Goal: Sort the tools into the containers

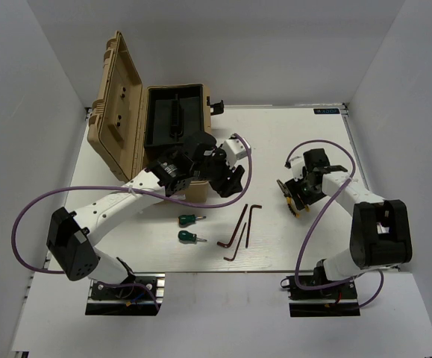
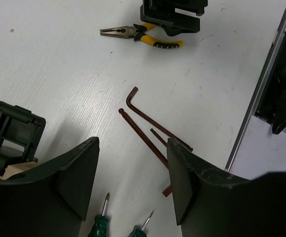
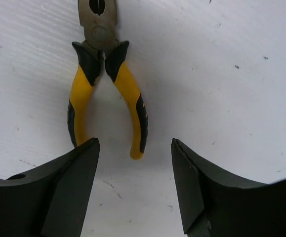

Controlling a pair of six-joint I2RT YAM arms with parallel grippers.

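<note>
Pliers [image 3: 119, 74]: dull metal, seemingly rubbery grips

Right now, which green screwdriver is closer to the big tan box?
The farther screwdriver, lying just in front of the tan box; the other screwdriver lies beside it, one step farther from the box.

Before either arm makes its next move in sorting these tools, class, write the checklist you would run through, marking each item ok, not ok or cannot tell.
1. Right gripper open: ok.
2. Pliers lying flat just ahead of its fingers, unheld: ok.
3. Left gripper open and empty: ok.
4. Hex keys lying apart enough to pick one alone: not ok, they overlap.
5. Toolbox lid up: ok.
6. Room left inside it for more tools: cannot tell.
</note>
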